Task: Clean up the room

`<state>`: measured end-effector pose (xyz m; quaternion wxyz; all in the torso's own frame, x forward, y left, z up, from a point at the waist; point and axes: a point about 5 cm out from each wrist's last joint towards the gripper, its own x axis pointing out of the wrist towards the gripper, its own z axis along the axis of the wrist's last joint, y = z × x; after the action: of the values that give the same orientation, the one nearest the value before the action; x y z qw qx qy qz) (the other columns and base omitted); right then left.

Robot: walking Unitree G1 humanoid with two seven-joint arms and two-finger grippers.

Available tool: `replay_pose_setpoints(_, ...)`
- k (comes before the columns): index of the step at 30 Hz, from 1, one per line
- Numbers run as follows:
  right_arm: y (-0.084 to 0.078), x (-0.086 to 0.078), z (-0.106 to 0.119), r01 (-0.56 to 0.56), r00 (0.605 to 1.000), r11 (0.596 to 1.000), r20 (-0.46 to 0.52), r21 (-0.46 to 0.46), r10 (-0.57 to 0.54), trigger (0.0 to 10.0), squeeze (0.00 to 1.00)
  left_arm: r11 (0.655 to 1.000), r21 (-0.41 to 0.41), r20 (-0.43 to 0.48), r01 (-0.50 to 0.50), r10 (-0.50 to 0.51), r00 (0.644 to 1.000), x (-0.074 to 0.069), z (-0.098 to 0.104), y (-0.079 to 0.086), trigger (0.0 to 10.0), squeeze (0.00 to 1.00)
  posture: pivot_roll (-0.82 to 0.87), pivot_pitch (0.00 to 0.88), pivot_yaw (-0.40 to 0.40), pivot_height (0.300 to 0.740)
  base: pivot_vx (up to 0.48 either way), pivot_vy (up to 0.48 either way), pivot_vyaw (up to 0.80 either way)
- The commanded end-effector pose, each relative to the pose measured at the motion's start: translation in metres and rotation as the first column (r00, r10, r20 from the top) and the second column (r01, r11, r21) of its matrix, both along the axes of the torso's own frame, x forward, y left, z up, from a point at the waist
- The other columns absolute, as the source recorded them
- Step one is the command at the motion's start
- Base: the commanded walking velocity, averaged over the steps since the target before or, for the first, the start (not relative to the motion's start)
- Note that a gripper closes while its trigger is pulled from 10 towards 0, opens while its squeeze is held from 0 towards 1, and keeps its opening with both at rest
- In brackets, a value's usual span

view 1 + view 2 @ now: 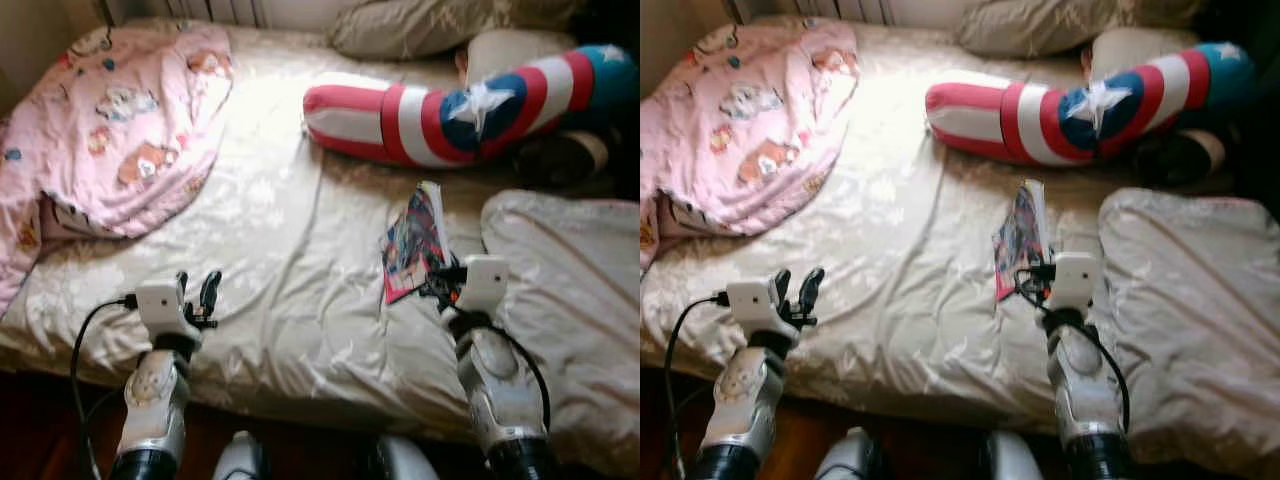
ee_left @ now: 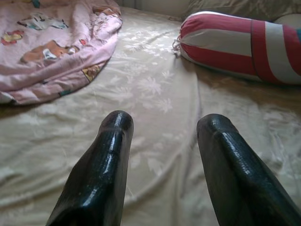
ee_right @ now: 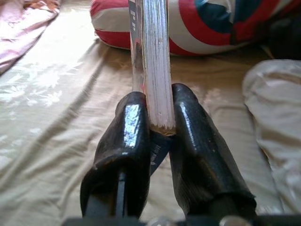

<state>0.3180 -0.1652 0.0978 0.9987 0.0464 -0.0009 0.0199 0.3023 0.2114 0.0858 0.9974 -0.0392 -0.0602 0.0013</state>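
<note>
Right gripper [image 3: 157,127], black fingers pinching the thin colourful paperback book [image 3: 154,61] by its edge, lifting it from the cream bedsheet [image 1: 290,260] for tidying; left gripper [image 2: 164,155] spread, empty.

- Centre of frame: wide open stretch of cream floral bedsheet [image 1: 270,230], flat w/ low wrinkles; left gripper [image 1: 197,292] hovers over its lower-left part, fingers apart, nothing close ahead.
- Upper left: rumpled pink cartoon-print blanket [image 1: 120,120], blocks that corner.
- Upper right: long red-white-blue star-print bolster cushion [image 1: 460,110] lies across, beige pillows [image 1: 420,25] behind it.
- Right edge: bunched off-white quilt [image 1: 570,290], raised.
- Narrow lane btw bolster and quilt, partly taken by thin colourful-cover book [image 3: 153,61] standing on edge, pinched in right gripper [image 3: 157,129].
</note>
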Motion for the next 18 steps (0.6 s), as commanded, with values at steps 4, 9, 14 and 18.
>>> replay_pose_setpoints(4,-0.0048,0.0004,0.0033,0.032,0.999,0.999,0.021,0.031,-0.033,10.0,0.00,1.000,-0.021,-0.017,-0.012,0.012,1.000,-0.0030,-0.0033,0.0037,10.0,0.00,-0.03,0.210,-0.028,0.636,0.000,0.000,0.00)
replay_pose_setpoints(9,-0.0040,0.0005,0.0009,0.030,0.999,0.998,0.011,0.047,-0.031,10.0,0.00,1.000,-0.019,-0.019,-0.014,0.014,1.000,-0.0032,-0.0031,0.0051,10.0,0.00,-0.03,0.213,-0.027,0.636,0.000,0.000,0.00)
replay_pose_setpoints(14,-0.0040,0.0005,0.0009,0.030,0.999,0.998,0.011,0.047,-0.031,10.0,0.00,1.000,-0.019,-0.019,-0.014,0.014,1.000,-0.0032,-0.0031,0.0051,10.0,0.00,-0.03,0.213,-0.027,0.636,0.000,0.000,0.00)
replay_pose_setpoints(18,-0.0040,0.0005,0.0009,0.030,0.999,0.998,0.011,0.047,-0.031,10.0,0.00,1.000,-0.019,-0.019,-0.014,0.014,1.000,-0.0032,-0.0031,0.0051,10.0,0.00,-0.03,0.213,-0.027,0.636,0.000,0.000,0.00)
